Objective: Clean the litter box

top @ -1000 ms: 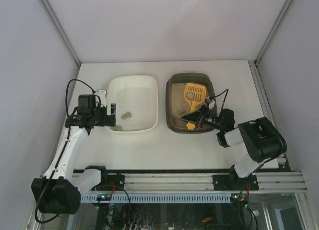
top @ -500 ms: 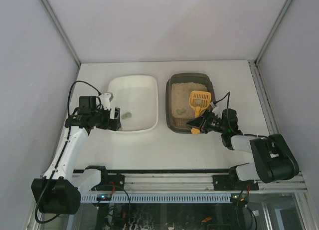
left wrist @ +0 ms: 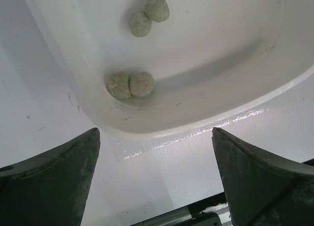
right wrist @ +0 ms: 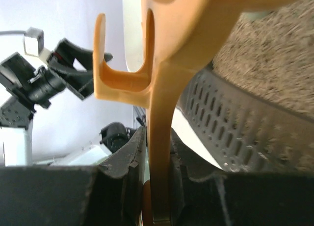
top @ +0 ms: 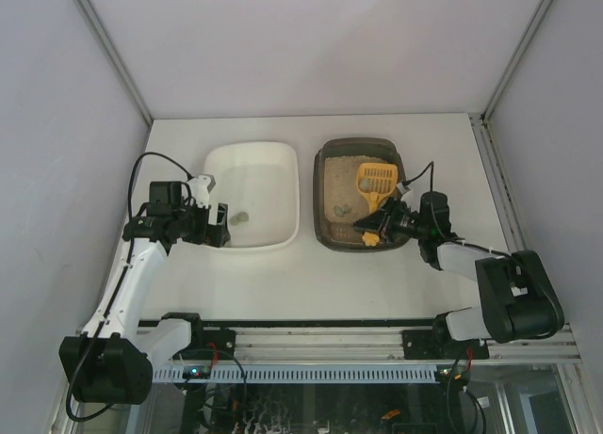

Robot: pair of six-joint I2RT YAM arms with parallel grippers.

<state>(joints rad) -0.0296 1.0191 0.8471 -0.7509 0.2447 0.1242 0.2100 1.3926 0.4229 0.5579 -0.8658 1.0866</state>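
Top external: right end effector (top: 376, 230) grips the yellow scoop (top: 375, 179) over the litter box (top: 319, 197) — left end effector (top: 217, 225) splayed wide.

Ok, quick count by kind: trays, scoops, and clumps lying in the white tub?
Trays: 2 (white tub, litter box)
Scoops: 1 (yellow scoop)
Clumps in the white tub: 4
Total: 7

dark grey-brown translucent rectangular plastic litter box (top: 319, 194), rounded corners, wide rim, beige sandy litter (top: 341, 178) inside, sitting flat over on my right
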